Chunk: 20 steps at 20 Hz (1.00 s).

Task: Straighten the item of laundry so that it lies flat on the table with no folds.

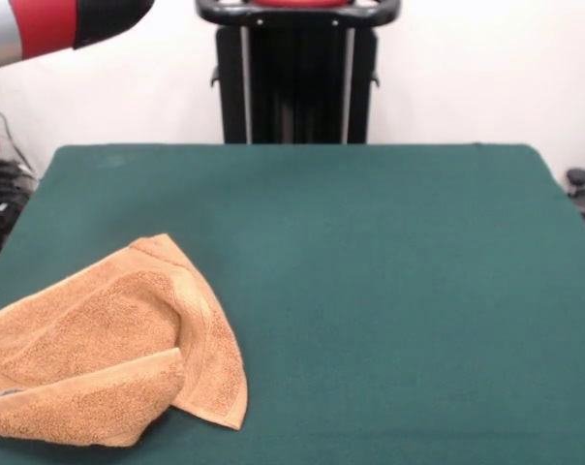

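Up at the top left corner, only a red and black length of the arm (50, 24) shows, raised well clear of the table; the gripper itself is all but out of view, so whether it is open or holding anything cannot be told. The gripper is near the cloth.

Towel (108, 344): orange-tan terry, lying at the near left of the table (370, 291), its left side running to the picture's edge and its near side close to the table's front. Not flat. Shape is roughly a wedge, with a peak toward the far side and a pointed corner hanging down at the near right. A border band runs along the right flap from the peak to that corner. A second layer is folded over along the near edge, forming a thick rounded lip. A pale sliver at the far left edge may be the tip of a gripper finger; too small to be sure.

Judgement on the step: unfolding has not begun. Best approach looks to be a pinch on the near-right pointed corner, top layer only, then a low drag rightward and away to open the flap. Lifting high risks dragging the whole towel off the left side.
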Motion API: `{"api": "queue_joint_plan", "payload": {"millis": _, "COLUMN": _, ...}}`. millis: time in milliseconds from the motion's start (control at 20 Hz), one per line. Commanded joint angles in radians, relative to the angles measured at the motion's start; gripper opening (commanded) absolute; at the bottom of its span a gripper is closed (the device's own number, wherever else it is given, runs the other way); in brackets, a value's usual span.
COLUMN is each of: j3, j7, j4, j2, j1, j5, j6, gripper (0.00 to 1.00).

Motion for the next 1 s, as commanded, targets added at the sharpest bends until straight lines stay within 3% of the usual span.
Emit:
{"api": "queue_joint_plan", "payload": {"millis": 50, "j3": -0.184, "j7": 0.433, "j4": -0.055, "j2": 0.011, "j1": 0.094, "j5": -0.028, "j6": -0.076, "gripper": 1.0}}
{"api": "queue_joint_plan", "payload": {"millis": 500, "j3": -0.288, "j7": 0.591, "j4": -0.022, "j2": -0.016, "j1": 0.137, "j5": 0.021, "j6": -0.091, "gripper": 1.0}}
{"api": "queue_joint_plan", "payload": {"millis": 1000, "j3": -0.479, "j7": 0.785, "j4": 0.08, "j2": -0.022, "j1": 0.156, "j5": 0.23, "j6": -0.113, "gripper": 1.0}}
